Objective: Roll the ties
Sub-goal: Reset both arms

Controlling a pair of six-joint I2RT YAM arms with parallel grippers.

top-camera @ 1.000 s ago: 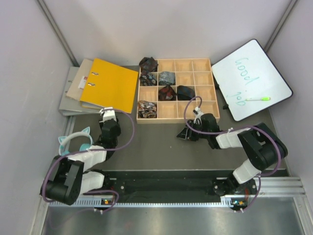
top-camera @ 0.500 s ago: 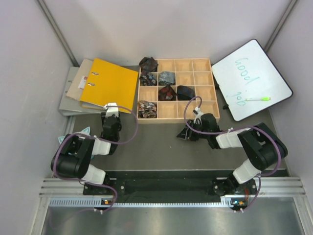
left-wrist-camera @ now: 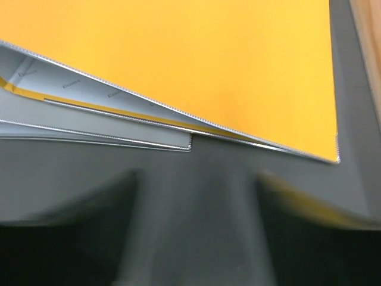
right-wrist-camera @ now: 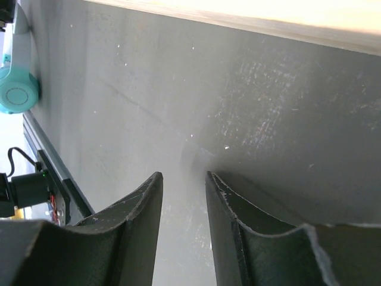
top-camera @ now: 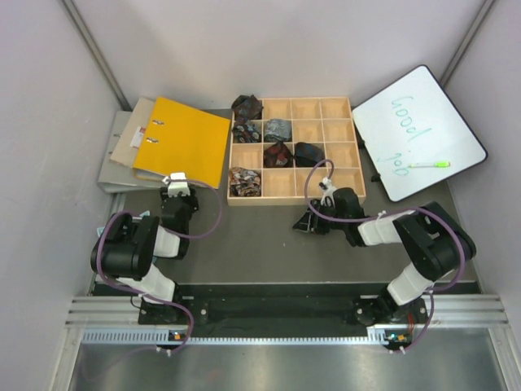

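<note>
Several rolled ties sit in the left cells of a wooden compartment tray [top-camera: 293, 198]: a dark floral one [top-camera: 247, 106], a grey-blue one [top-camera: 278, 129], a maroon one [top-camera: 278, 153], a black one [top-camera: 308, 153] and a brown-patterned one [top-camera: 244, 181]. My left gripper [top-camera: 177, 184] is at the near edge of the yellow binder [top-camera: 183, 138]; its wrist view is blurred, with the gripper [left-wrist-camera: 196, 176] open and empty. My right gripper [top-camera: 308, 221] lies low on the table in front of the tray, slightly open and empty [right-wrist-camera: 183, 176]. No tie lies on the table.
Grey folders [top-camera: 118, 159] lie under the binder [left-wrist-camera: 178, 53]. A whiteboard [top-camera: 419, 130] with a green marker [top-camera: 429, 164] leans at the back right. Teal headphones [right-wrist-camera: 18, 89] lie near the left arm. The tray's wooden wall [right-wrist-camera: 268, 21] is just ahead of the right fingers.
The left arm has folded back and its gripper has moved away from me to the binder's edge, now covering the headphones in the top view. The right arm has barely moved.
</note>
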